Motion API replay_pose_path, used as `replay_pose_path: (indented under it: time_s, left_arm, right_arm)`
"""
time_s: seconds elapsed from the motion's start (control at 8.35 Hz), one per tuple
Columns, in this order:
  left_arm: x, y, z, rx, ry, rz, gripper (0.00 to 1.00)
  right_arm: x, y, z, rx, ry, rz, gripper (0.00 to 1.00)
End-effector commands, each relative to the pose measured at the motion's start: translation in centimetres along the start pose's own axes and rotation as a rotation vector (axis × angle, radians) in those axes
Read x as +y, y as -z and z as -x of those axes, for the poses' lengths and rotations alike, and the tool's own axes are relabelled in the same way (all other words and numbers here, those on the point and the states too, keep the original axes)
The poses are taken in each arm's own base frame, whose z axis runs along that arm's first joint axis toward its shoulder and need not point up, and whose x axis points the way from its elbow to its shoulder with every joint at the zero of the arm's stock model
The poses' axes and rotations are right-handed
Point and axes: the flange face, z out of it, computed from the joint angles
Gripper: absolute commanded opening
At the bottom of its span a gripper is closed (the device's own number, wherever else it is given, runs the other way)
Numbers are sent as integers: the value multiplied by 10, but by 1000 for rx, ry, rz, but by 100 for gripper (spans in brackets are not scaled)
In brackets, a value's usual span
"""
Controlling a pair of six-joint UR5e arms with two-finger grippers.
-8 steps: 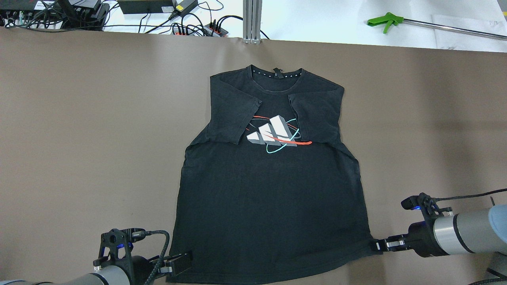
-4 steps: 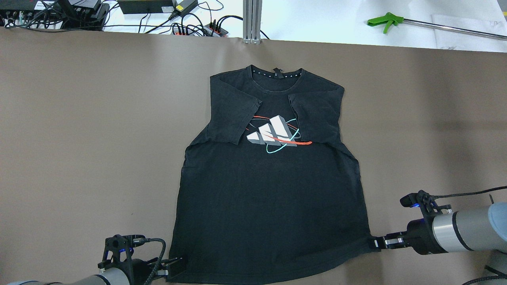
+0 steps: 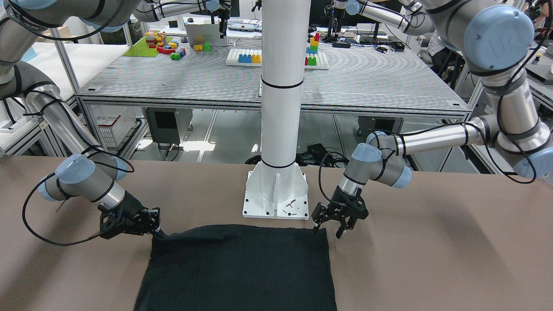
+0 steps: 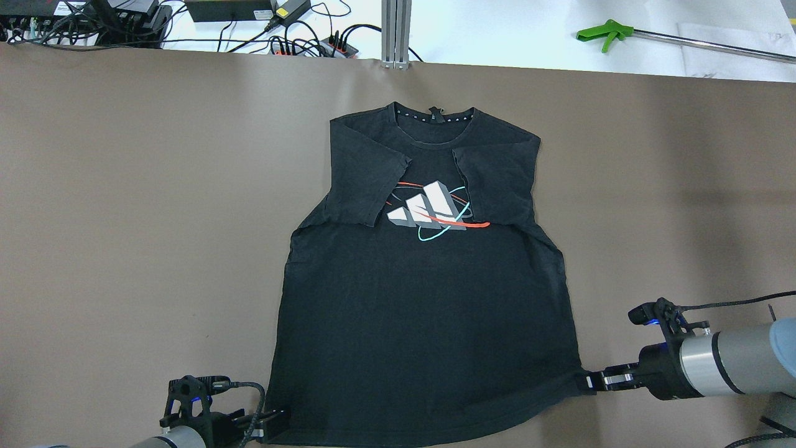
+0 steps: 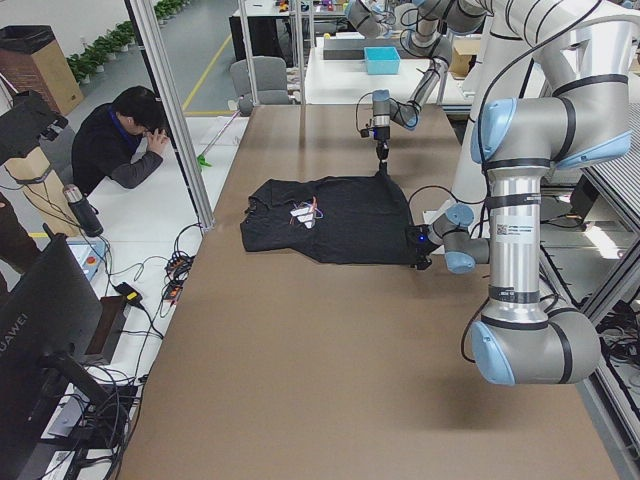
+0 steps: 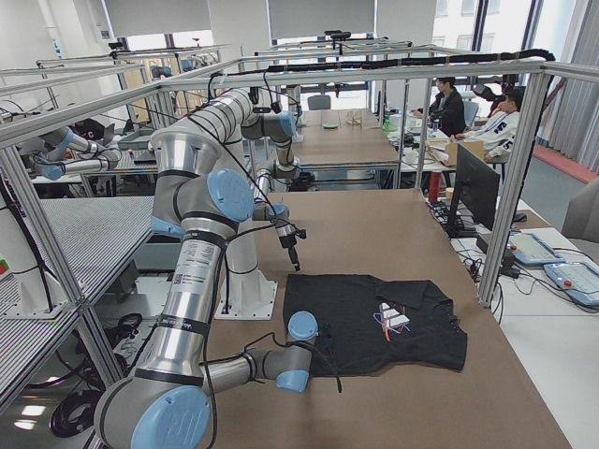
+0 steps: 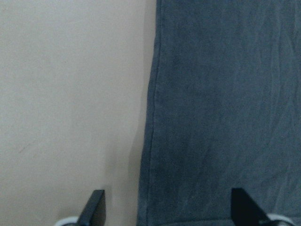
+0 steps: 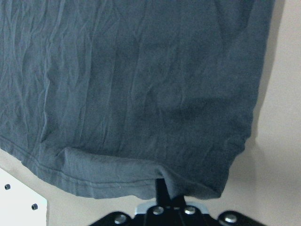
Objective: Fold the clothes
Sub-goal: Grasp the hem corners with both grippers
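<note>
Clothes: one black short-sleeved T-shirt, laid flat, front side up, on the brown table, about mid-width and reaching to the near edge in the overhead view.

Change since earlier frames: the left gripper has come down closer to the table and has barely shifted in the overhead view, partly cut off by the bottom edge. The right gripper has shifted only slightly toward 12 o'clock. The shirt's body, collar and sleeves lie as before.

Orientation: the long axis runs 12 to 6 o'clock in the overhead view. The collar points to 12 o'clock, away from the robot, and the bottom hem lies at 6 o'clock. Both sleeves are turned inward over the chest, one from 9 o'clock and the other from 3 o'clock. They partly cover a white, red and teal print.

Left gripper: at the shirt's 7 o'clock corner. Its fingers are spread wide, with the side hem running between them, and are not clamped on the cloth.

Right gripper: at the shirt's 4 o'clock corner, jaws pinched together on the hem. The cloth there is gathered into a small peak and pulled outward toward 3 o'clock.

Other items: a green-handled tool lies on the white surface beyond the table, at 1 o'clock. The robot's white pedestal stands just behind the hem in the front-facing view.
</note>
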Motion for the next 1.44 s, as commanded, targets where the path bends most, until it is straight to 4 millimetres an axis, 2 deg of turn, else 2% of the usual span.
replay_pose_path:
  time_s: [0.0,0.24,0.36,0.48,0.6,0.72,0.84,0.96,1.08,1.32]
  left_arm:
    - [26,-8,4,-10,-20,0,94]
    - [37,-8,4,-9,-25,10,93]
    - [43,-6,2,-2,-28,3,89]
    - [51,-5,-5,11,-31,-3,68]
    - [53,-6,-3,7,-34,-6,41]
    - [58,-10,-2,3,-41,-13,35]
    - [70,-10,-7,12,-47,-2,34]
    - [70,-10,-10,17,-45,-11,32]
    - [69,-9,-11,19,-43,-12,3]
    - [61,5,-22,50,-25,-1,0]
  right_arm:
    - [0,2,2,-13,8,-5,0]
    - [0,2,2,-13,8,-5,0]
    - [0,3,3,-15,8,-6,0]
    - [-1,4,3,-16,8,-8,0]
    - [0,4,2,-14,8,-7,0]
    - [-3,8,2,-18,8,-11,0]
    - [-4,8,1,-16,5,-14,0]
    - [-3,7,1,-14,3,-11,0]
    - [-3,8,0,-14,5,-13,0]
    - [-2,7,0,-16,3,-4,0]
